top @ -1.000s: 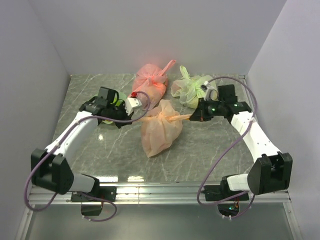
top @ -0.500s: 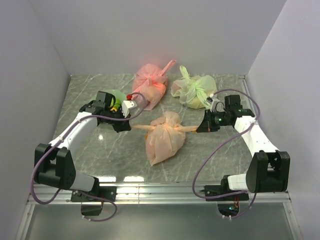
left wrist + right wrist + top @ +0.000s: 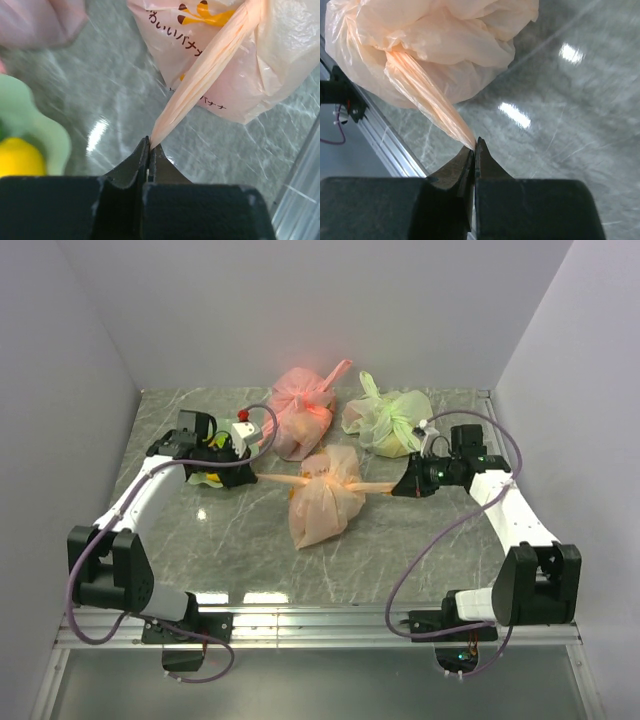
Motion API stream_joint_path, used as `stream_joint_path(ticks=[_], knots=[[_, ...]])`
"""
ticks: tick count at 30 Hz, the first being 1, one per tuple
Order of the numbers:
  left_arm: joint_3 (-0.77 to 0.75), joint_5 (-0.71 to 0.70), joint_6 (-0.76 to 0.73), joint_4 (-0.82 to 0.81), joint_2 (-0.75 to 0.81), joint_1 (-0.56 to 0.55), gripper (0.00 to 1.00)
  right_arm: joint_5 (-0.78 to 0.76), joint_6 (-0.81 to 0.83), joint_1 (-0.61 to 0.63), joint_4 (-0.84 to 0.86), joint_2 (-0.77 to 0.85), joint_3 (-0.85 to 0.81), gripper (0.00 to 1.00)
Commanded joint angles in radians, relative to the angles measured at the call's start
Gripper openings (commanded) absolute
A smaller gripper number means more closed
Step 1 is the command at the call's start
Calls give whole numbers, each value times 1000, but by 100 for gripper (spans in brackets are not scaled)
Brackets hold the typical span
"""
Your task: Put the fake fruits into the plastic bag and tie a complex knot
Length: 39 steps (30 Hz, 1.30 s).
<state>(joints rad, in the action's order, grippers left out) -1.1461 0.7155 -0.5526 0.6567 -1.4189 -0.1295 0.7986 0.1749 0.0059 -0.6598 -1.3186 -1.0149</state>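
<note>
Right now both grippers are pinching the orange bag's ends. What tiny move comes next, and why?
Probably pull the two ends slightly farther apart. The left gripper and right gripper are each shut on a handle end of the plastic bag, both strands run taut out from the knot, so a small outward tug should cinch it tight.

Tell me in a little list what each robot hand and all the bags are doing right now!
left gripper: shut on one handle of the plastic bag
right gripper: shut on the other handle
handles: stretched taut to opposite sides
knot: bunched on top of the bag
behind: pink bag, green bag, both tied
dish: holds a yellow fruit
</note>
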Motion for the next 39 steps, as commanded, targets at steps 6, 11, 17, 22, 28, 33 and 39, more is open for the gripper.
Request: stream_joint_path(ticks=[6,11,17,22,28,33,39], knots=[[6,-241,54,-97,-98,108,0,-237,48,-63,42,-117,-22,0],[-91,-197,178,-164,-167,94,0,-208,11,-20,45,-192,-132,0],[-162,-202,233,-215,-202,16,0,-216,-15,-20,32,-225,-228,0],[-167,-211,249,-203,-261,-35,19,-211,-15,-11,4,-266,-232,13],[-139,-229,327,-239,-180,-39,82,-154,-23,-11,-20,-208,-247,70],[-198,-185,387,-132,-72,-15,99,-88,-48,-11,-75,-140,-312,80],[-230,-96,531,-62,95,91,99,-29,-95,-15,-98,34,-274,92]])
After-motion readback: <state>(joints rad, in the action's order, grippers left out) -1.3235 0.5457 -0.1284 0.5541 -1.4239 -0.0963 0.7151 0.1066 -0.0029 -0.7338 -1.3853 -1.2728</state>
